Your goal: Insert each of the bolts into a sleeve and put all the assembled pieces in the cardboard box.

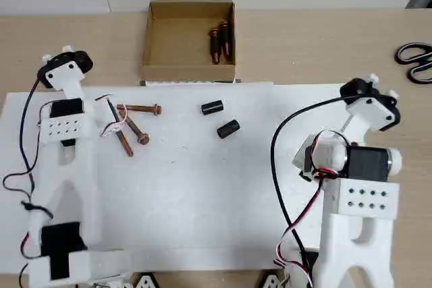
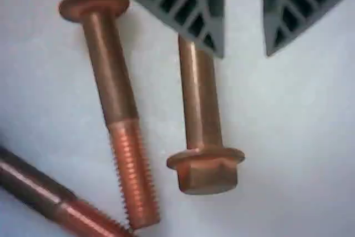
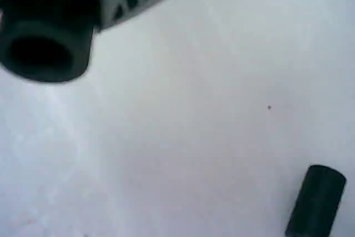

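Three copper bolts lie on the white mat at the left: one (image 1: 138,108) crosswise and two (image 1: 135,129) (image 1: 122,138) slanting. My left gripper (image 2: 244,48) hangs open just above them, one finger (image 2: 188,4) over the shaft of a bolt (image 2: 201,137) whose head points away from it. A second bolt (image 2: 113,115) lies beside it. Two black sleeves (image 1: 212,107) (image 1: 229,128) rest mid-mat. My right gripper (image 3: 94,20) is shut on a third black sleeve (image 3: 44,48), with another sleeve (image 3: 316,201) farther off. The cardboard box (image 1: 162,38) holds assembled copper pieces (image 1: 219,42).
Black scissors (image 1: 415,59) lie on the wooden table at the far right. The white mat (image 1: 202,193) covers the near half of the table, with bare room in its middle and front. Cables trail from both arms.
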Robot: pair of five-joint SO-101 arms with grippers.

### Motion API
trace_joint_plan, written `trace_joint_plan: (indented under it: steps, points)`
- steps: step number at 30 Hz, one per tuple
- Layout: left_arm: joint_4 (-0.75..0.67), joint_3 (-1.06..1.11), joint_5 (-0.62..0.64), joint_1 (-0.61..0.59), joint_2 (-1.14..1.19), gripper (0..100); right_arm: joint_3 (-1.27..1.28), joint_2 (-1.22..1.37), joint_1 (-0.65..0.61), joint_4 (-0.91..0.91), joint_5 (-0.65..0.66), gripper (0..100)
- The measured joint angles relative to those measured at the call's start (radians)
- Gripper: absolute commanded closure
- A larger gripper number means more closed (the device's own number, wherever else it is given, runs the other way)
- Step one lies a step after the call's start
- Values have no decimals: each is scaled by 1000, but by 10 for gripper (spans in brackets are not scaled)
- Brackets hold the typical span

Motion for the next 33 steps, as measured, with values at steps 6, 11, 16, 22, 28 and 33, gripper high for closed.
trace_joint_plan:
  steps: [6, 11, 16, 22, 28, 33]
  points:
    - [0, -44, 31, 0, 71, 848, 40, -60, 0, -9, 0, 996]
    - [0, -44, 55, 0, 103, 819, 71, -107, 0, -9, 0, 996]
    - [-25, -44, 64, 0, 110, 819, 97, -137, 0, -9, 0, 996]
    - [-95, -49, 66, 0, 157, 819, 135, -140, 0, -9, 0, 996]
    - [-117, -66, 66, -2, 245, 837, 137, -140, 0, -11, 0, 996]
    - [-117, -97, 69, 0, 287, 958, 137, -140, 0, -11, 0, 996]
